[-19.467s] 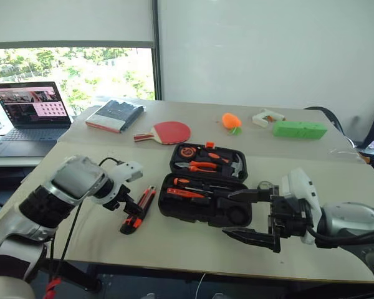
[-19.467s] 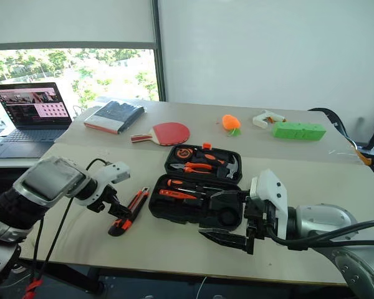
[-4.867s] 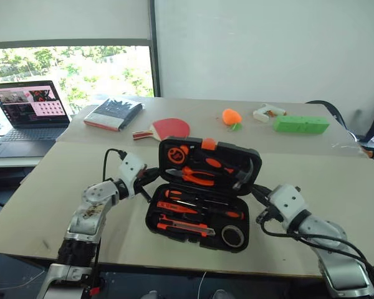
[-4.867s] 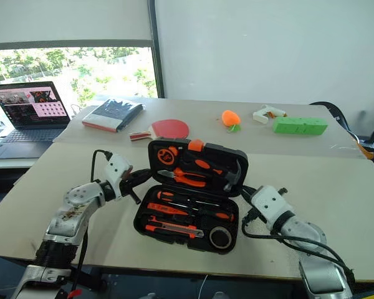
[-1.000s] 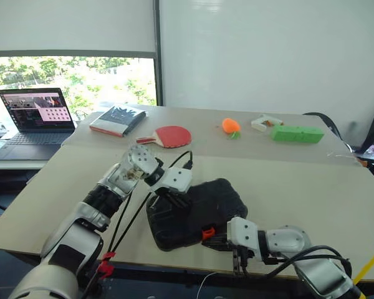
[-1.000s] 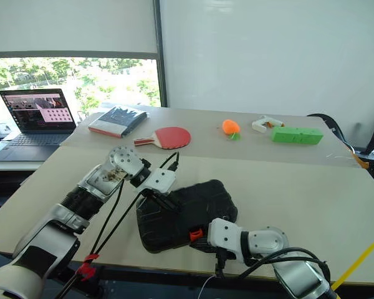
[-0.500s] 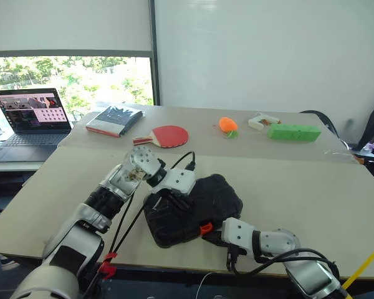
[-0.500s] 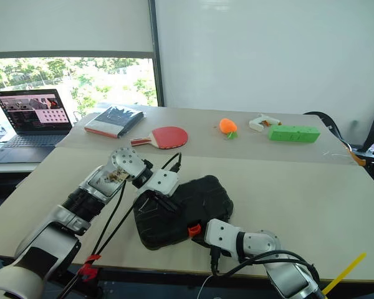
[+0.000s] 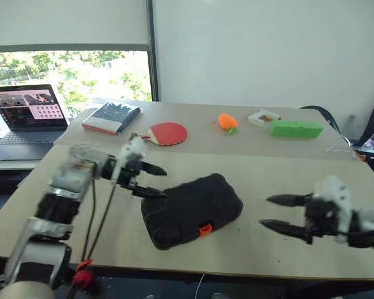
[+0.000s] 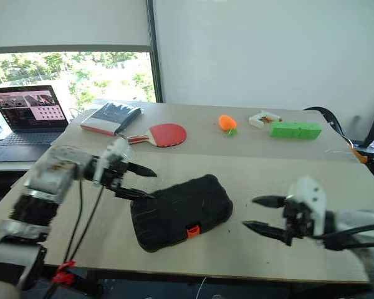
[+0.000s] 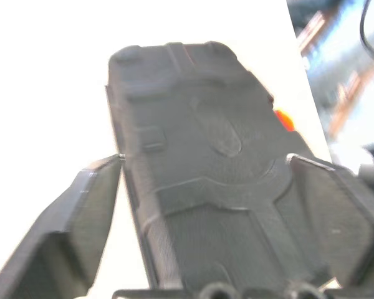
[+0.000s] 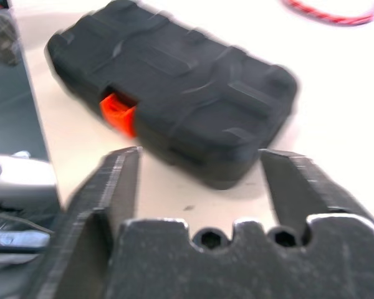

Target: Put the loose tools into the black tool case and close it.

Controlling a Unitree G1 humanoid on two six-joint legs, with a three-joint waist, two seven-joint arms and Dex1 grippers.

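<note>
The black tool case [image 9: 193,208] lies closed and flat on the table near its front edge, with its orange latch [image 9: 204,229] facing the front. The loose tools are out of view. My left gripper [image 9: 163,183] is open just left of the case's far left corner, a little above the table and not touching the case. My right gripper [image 9: 265,211] is open to the right of the case, clear of it and pointing toward it. The left wrist view looks along the case's lid [image 11: 199,162] between open fingers [image 11: 81,230]. The right wrist view has the case [image 12: 174,124] and latch [image 12: 117,115] beyond the open fingers.
At the back of the table lie a red paddle [image 9: 168,132], a dark book [image 9: 112,116], an orange carrot toy [image 9: 227,121], a white tool [image 9: 262,116] and a green block [image 9: 295,129]. A laptop [image 9: 25,118] stands on a side desk at the far left.
Both grippers have opened and come off the closed case: the left one moved left and up, the right one moved right and up. The case stays shut.
</note>
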